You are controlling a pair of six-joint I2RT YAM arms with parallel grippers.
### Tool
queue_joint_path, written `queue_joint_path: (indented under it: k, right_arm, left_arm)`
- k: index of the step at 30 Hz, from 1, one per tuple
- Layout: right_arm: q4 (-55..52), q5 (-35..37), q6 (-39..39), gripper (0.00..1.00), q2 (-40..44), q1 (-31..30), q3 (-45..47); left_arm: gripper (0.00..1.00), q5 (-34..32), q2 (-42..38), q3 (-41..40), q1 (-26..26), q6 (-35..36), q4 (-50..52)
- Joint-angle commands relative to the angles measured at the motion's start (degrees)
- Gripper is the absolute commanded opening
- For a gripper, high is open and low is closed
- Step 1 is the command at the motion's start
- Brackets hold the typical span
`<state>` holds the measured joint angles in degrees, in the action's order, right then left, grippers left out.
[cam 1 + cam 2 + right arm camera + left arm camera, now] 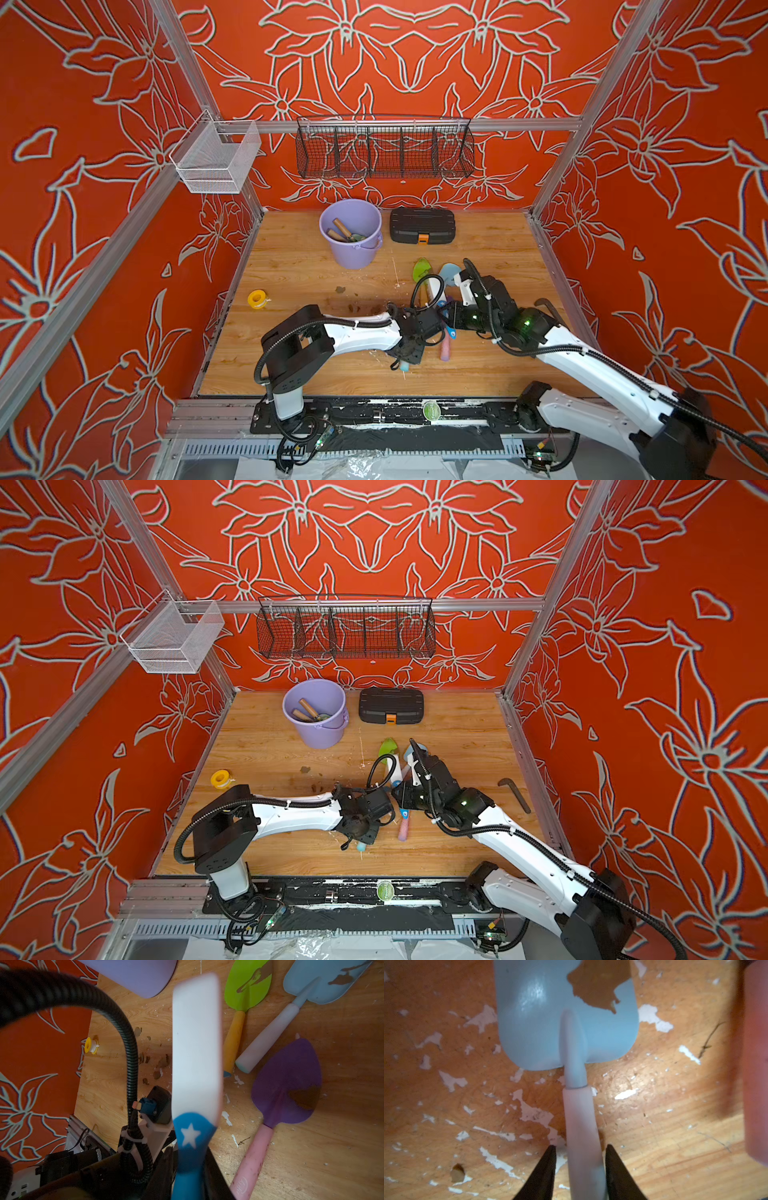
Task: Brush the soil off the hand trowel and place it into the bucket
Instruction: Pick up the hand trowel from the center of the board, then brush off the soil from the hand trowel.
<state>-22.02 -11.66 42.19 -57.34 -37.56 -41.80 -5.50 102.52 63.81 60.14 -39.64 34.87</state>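
A: Task trowel?
B: Blue trowel (pixel 572 1059), flat on the table (pixel 675 1126), well apart from the bucket (pixel 357 253), on the robot's side of it. There is a brown soil (pixel 600 982) patch on the blade. The blade tip is cut off in the left wrist view.
A: Top views?
B: Hidden under the left wrist in both. Only a cyan stub (pixel 405 366) pokes out, and it can't be told for sure that it's that handle's end.
A: Left gripper (pixel 581 1147)?
B: Jaws straddle the white handle, not clamped. A sliver of table shows beside one fingertip (pixel 546 1172).
A: Right gripper (pixel 190 1159)?
B: Clenched on the blue star-marked handle of a white paddle tool (pixel 196 1047). It's blurred, no bristles made out, and it blocks the middle of the right wrist view.
A: Around?
B: From the bucket toward the robot lie a green trowel (pixel 247 987), a second blue trowel (pixel 324 982) and a purple trowel (pixel 286 1084), all smeared brown.
- The purple blade isn't made out in the top views, only its pink handle (pixel 444 349).
- Loose clumps (pixel 353 307) lie on the table on the robot's side of the bucket.
- Black case (pixel 422 224) sits just beside the bucket, on the robot's right.
- Yellow tape roll (pixel 257 298) is nearer the robot, left of the bucket.
- Wooden-handled tools (pixel 343 228) are inside the bucket.
- Dark bent bar (pixel 515 793) lies far right of the bucket.
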Motion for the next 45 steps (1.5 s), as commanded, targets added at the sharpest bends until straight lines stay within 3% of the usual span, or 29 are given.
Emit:
queue_joint_path:
  k: [1, 9, 15, 22, 27, 32, 38, 45]
  right_arm:
    - [1.6, -0.2, 0.3, 0.0, -0.3, 0.3, 0.4]
    - [2.0, -0.2, 0.5, 0.0, -0.8, 0.3, 0.1]
    - [3.7, -3.3, 0.7, 0.0, -4.8, 0.3, -1.9]
    - [2.7, -5.5, -1.4, 0.0, -11.3, 0.2, -6.3]
    - [-0.3, -6.7, -2.4, 0.0, -13.8, 0.1, -9.9]
    - [-1.5, -6.9, -3.5, 0.0, -16.5, -0.7, -11.9]
    - [-1.3, -4.1, -4.8, 0.0, -15.8, -2.2, -11.8]
    - [-0.4, -2.8, -4.6, 0.0, -12.8, -3.4, -11.0]
  left_arm:
    - [0.39, -1.3, 0.0, -1.1, -0.5, 0.2, 0.4]
    - [0.32, -1.5, -0.8, -1.3, -1.7, 0.3, 1.9]
    - [0.0, -3.3, -4.2, 0.5, -3.4, 1.9, 8.0]
    - [0.0, -3.0, -9.5, 2.6, -7.1, 3.8, 14.2]
    - [0.0, 1.6, -13.8, 4.2, -12.0, 5.8, 16.9]
    - [0.0, -0.2, -16.0, 5.2, -13.5, 6.8, 19.0]
    - [0.0, -6.1, -19.2, 4.1, -13.7, 3.0, 19.7]
    - [0.0, -3.2, -21.3, 3.0, -14.3, 4.6, 20.1]
